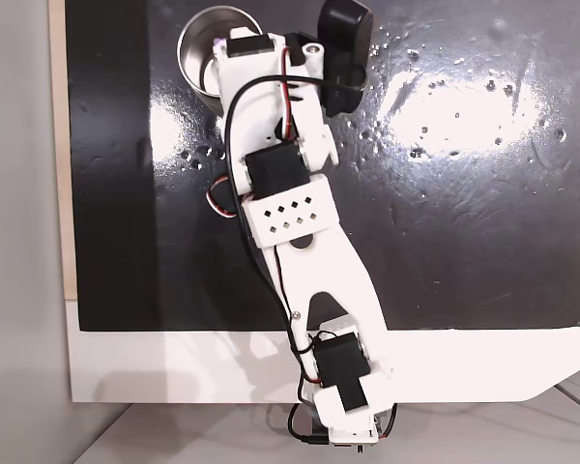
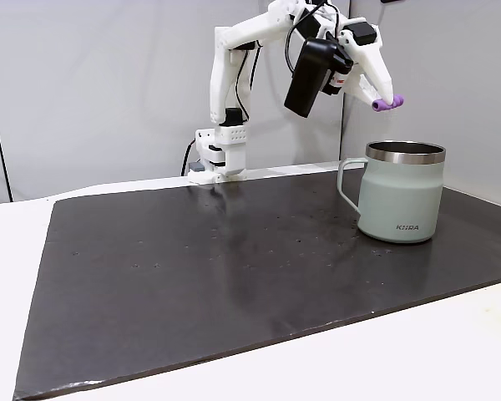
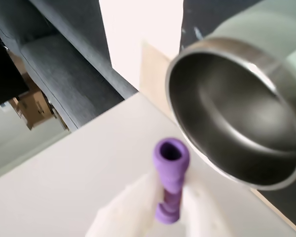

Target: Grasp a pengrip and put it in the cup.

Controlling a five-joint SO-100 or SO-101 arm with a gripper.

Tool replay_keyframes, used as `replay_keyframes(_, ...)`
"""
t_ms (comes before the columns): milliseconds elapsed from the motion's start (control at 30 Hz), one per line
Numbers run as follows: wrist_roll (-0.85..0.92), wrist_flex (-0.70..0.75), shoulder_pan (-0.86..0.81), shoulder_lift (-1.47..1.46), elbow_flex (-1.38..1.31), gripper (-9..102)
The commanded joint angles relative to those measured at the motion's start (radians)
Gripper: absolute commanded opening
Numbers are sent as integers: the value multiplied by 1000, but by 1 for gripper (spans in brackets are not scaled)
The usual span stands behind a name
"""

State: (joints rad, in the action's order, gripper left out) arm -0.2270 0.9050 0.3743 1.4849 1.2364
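gripper (image 2: 382, 102) clamping pengrip (image 2: 389, 104) | hovering high over cup (image 2: 401, 192) — apparently lining up the drop, steel mouth open below

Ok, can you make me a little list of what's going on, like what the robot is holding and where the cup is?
holding: the pengrip, purple and ribbed, pinched in the tool
tool: shut on the pengrip, up in the air above the cup's rim
cup: pale green mug with a shiny steel inside, standing upright on the black mat
handle: points toward the arm's base in a fixed view
inside the cup: looks empty in the wrist view
pengrip in the cup: not yet
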Motion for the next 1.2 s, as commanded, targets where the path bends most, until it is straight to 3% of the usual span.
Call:
replay_keyframes(0,6,-40,21,-3,-92,0)
replay_keyframes(300,18,-35,15,-32,-127,2)
replay_keyframes(500,103,25,21,-37,-153,24)
replay_keyframes(567,114,34,23,-38,-158,26)
replay_keyframes(1167,114,51,14,-40,-153,27)
